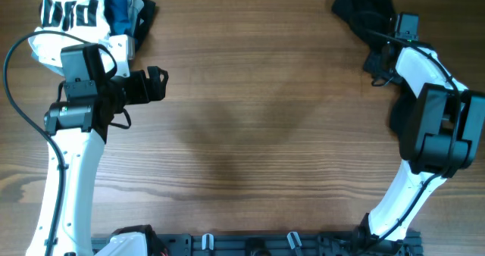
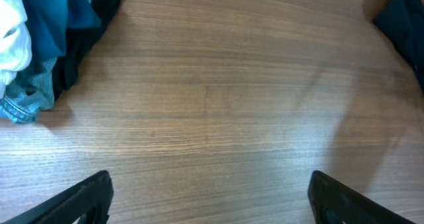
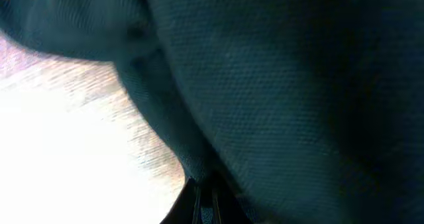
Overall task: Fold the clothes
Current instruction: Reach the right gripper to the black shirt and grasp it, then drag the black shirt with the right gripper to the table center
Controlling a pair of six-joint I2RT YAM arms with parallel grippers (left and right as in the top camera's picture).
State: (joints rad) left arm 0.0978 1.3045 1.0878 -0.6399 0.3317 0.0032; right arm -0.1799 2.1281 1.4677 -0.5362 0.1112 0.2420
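The clothes, a crumpled black garment, lie at the table's far right edge. They fill the right wrist view and show as a dark corner in the left wrist view. My right gripper is at the garment's near edge, and its jaws are together with a fold of the black fabric pinched between them. My left gripper is open and empty over bare wood at the left; its fingers show in the left wrist view. No logo mark shows.
A pile at the far left corner holds a white black-striped garment and blue pieces. It also shows in the left wrist view. The wooden table stretches between the two arms.
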